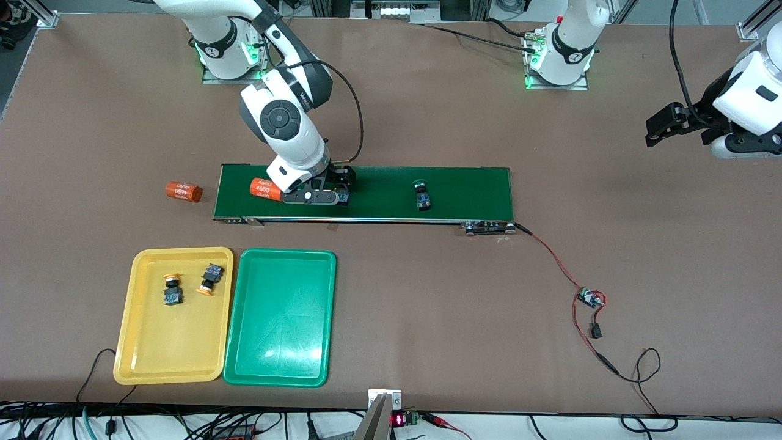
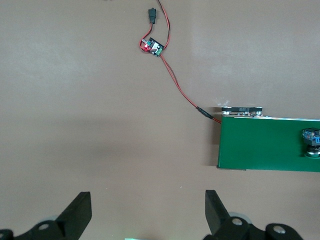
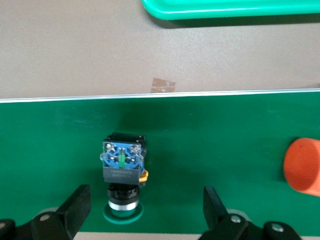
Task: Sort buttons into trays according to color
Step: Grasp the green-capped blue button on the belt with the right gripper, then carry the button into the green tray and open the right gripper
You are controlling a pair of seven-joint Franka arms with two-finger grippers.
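While the right claw hung spread low over the conveyor belt, a green-capped button lay on its side between the fingers, body pointing away. The left claw waited, spread, over bare counter.

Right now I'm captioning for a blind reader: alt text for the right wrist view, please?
The open right gripper hangs over a green button lying on the dark-green belt, one finger to each side of it. An orange cylinder sits on the belt nearby, and the green tray's rim shows on the brown table.
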